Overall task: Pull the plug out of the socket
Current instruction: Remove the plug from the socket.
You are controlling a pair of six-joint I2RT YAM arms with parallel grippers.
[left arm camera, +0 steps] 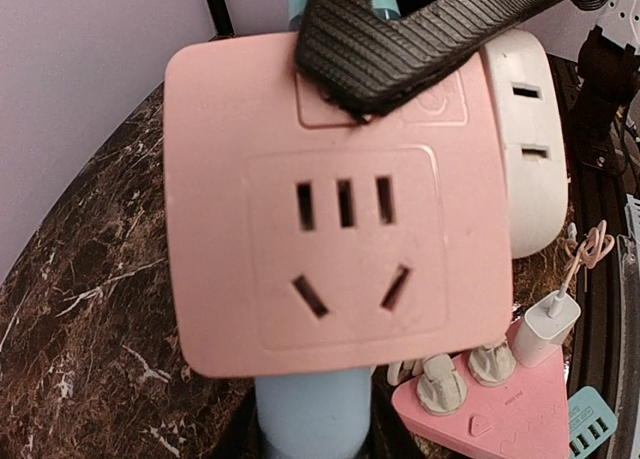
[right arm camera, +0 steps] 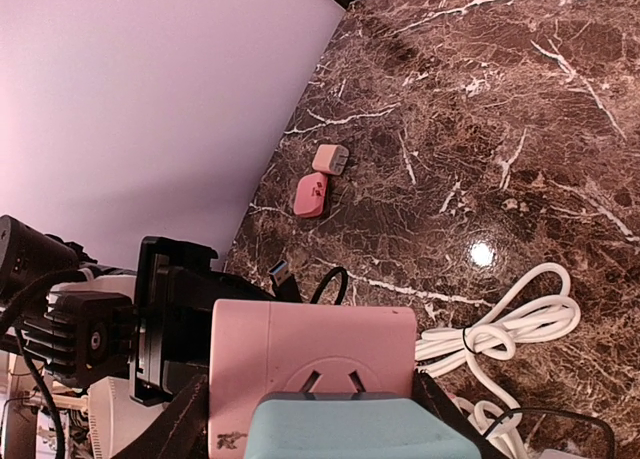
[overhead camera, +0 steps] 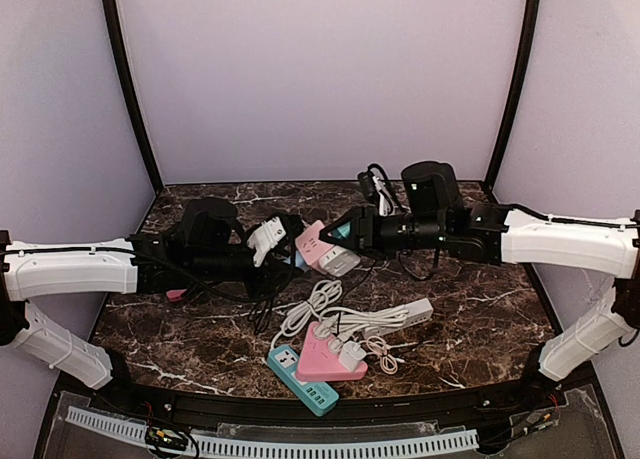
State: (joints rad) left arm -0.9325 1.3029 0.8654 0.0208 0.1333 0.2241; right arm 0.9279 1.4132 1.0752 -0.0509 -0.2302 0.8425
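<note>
Pink square plastic socket cube (left arm camera: 340, 229) hangs above the marble table (overhead camera: 480, 319); right gripper (overhead camera: 348, 231) clamps a teal rounded block (right arm camera: 360, 429) at one side, left gripper (overhead camera: 285, 251) pinches a pale-blue bar (left arm camera: 310, 419) opposite

My left arm (overhead camera: 70, 267) and right arm (overhead camera: 565, 241) have white shells, black joints, and a thin black cable along each forearm. The right gripper (overhead camera: 343, 231) has ribbed black fingers (left arm camera: 400, 39).

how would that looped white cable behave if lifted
Probably floppy: the white cable lies in loose loops on the table, so it would sag. A dark tie seems to bind the loops, so they likely lift together.
</note>
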